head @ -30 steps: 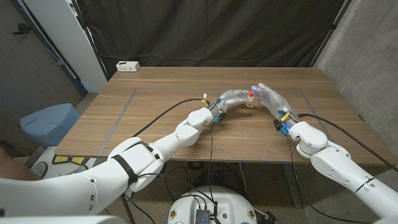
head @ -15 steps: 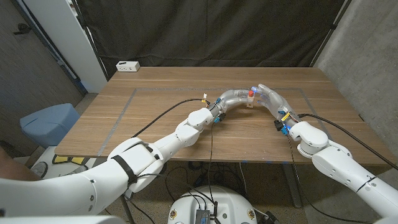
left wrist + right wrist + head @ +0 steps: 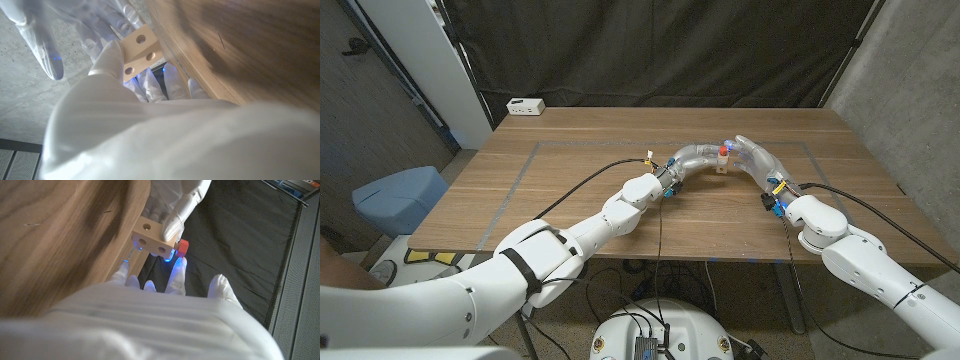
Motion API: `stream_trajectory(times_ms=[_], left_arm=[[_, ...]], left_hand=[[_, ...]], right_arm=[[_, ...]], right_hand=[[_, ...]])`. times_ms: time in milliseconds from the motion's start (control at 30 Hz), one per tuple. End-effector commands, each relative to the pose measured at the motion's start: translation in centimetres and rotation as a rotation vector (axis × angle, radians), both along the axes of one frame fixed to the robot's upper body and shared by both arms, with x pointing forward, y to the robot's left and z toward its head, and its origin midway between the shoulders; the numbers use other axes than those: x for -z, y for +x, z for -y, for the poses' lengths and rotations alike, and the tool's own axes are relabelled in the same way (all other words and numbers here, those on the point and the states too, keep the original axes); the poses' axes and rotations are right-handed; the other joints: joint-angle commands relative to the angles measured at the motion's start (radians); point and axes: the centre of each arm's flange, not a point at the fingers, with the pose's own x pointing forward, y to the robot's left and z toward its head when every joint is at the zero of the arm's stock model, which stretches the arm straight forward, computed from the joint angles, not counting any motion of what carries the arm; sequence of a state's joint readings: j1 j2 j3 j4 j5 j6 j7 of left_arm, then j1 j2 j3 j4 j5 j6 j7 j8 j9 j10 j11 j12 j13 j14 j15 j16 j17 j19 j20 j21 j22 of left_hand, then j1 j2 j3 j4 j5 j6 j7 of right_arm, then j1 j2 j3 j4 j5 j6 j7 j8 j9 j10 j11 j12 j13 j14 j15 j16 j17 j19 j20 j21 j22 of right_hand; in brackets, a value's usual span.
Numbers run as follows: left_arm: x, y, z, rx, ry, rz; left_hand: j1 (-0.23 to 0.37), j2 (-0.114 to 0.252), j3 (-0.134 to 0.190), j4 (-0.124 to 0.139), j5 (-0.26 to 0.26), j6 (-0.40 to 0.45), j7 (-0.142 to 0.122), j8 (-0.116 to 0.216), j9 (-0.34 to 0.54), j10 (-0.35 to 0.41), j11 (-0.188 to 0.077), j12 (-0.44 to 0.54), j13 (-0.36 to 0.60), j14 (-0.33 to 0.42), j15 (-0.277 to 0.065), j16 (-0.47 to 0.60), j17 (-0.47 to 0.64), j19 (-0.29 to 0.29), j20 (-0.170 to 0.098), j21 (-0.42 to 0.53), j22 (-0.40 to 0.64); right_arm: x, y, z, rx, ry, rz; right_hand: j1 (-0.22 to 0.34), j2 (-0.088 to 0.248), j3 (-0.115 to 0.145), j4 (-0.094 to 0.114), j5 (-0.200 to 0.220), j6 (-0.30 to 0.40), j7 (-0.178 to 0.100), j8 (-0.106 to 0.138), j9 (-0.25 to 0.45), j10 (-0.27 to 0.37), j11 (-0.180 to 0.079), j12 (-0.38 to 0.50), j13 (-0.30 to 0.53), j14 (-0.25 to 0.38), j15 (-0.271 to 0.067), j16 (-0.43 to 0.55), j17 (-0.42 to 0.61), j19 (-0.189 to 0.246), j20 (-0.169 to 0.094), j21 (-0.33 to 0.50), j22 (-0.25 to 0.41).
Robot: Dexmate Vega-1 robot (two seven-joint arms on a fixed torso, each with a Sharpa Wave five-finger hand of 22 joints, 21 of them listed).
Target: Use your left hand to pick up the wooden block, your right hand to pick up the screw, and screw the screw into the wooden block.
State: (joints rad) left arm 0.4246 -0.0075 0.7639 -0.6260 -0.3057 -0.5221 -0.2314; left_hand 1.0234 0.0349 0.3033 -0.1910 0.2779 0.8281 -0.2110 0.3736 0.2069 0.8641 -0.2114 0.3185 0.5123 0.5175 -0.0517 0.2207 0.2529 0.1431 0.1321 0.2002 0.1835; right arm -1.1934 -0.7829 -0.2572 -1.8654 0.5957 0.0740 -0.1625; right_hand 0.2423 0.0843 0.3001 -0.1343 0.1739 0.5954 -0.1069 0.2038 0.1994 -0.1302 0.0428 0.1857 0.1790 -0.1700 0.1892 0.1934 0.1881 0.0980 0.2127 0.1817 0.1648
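Wooden table (image 3: 570, 190) – black curtain (image 3: 660, 50) behind, grey concrete wall (image 3: 910, 90) beside.

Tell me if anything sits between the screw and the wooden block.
Nothing visible does. The left hand holds the wooden block, and the right hand is open beside the red-headed screw right against the block's side.

Both arms were glossy white, rounded shells. The left arm (image 3: 570, 240) had a black band around it. Black cables ran along each forearm with blue and yellow bits at the wrists. The left hand (image 3: 695, 157) and right hand (image 3: 752, 155) wore translucent whitish gloves.
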Motion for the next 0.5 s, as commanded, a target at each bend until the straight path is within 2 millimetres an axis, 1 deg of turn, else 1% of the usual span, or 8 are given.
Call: stream_trajectory(times_ms=[33,100,333,367,500], left_arm=[[-0.11,0.13,-0.07,0.001,-0.003,-0.002],[-0.11,0.14,-0.1,0.0,-0.004,-0.002],[-0.08,0.16,-0.21,-0.002,-0.004,-0.003],[-0.08,0.16,-0.21,-0.003,-0.004,-0.003],[-0.07,0.17,-0.25,-0.003,-0.006,-0.004]], left_hand=[[-0.044,0.064,0.047,0.038,0.006,0.087,0.047,0.004,0.008,0.018,-0.007,0.046,0.106,0.008,-0.08,0.003,0.005,0.007,0.003,0.009,0.002],[-0.043,0.065,0.047,0.038,0.006,0.086,0.048,0.004,0.008,0.019,-0.007,0.047,0.106,0.008,-0.081,0.003,0.005,0.006,0.004,0.009,0.002],[-0.044,0.065,0.047,0.038,0.006,0.086,0.051,0.004,0.008,0.018,-0.007,0.046,0.105,0.008,-0.081,0.003,0.005,0.006,0.002,0.009,0.002],[-0.044,0.065,0.048,0.038,0.006,0.086,0.051,0.004,0.008,0.018,-0.007,0.046,0.105,0.008,-0.081,0.003,0.004,0.007,0.003,0.009,0.002],[-0.044,0.065,0.048,0.038,0.006,0.088,0.05,0.004,0.008,0.018,-0.007,0.046,0.105,0.008,-0.082,0.003,0.004,0.007,0.003,0.009,0.002]], right_arm=[[0.24,0.11,-0.05,0.005,0.006,-0.006],[0.27,0.14,-0.09,0.005,0.012,-0.01],[0.33,0.19,-0.18,0.002,0.006,-0.01],[0.33,0.19,-0.18,0.002,0.006,-0.01],[0.41,0.21,-0.24,0.005,0.014,-0.015]], right_hand=[[-0.007,0.004,-0.002,0.002,0.006,0.02,0.004,0.01,0.003,0.008,0.005,0.008,0.004,-0.015,0.005,0.005,0.005,-0.002,-0.004,0.006,0.005],[-0.007,0.004,-0.001,0.002,0.006,0.025,0.008,0.012,0.004,0.011,0.006,0.009,0.004,-0.014,0.007,0.005,0.004,-0.002,-0.004,0.006,0.005],[-0.007,0.006,0.0,0.002,0.007,0.05,0.013,0.02,0.005,0.02,0.004,0.011,0.004,-0.01,0.006,0.006,0.004,0.002,-0.004,0.007,0.005],[-0.007,0.006,0.0,0.001,0.007,0.057,0.018,0.022,0.005,0.022,0.001,0.012,0.004,-0.009,0.007,0.007,0.004,0.003,-0.004,0.007,0.005],[-0.007,0.007,0.0,0.001,0.007,0.061,0.019,0.024,0.005,0.026,-0.002,0.013,0.004,-0.007,0.008,0.007,0.004,0.003,-0.004,0.007,0.005]])
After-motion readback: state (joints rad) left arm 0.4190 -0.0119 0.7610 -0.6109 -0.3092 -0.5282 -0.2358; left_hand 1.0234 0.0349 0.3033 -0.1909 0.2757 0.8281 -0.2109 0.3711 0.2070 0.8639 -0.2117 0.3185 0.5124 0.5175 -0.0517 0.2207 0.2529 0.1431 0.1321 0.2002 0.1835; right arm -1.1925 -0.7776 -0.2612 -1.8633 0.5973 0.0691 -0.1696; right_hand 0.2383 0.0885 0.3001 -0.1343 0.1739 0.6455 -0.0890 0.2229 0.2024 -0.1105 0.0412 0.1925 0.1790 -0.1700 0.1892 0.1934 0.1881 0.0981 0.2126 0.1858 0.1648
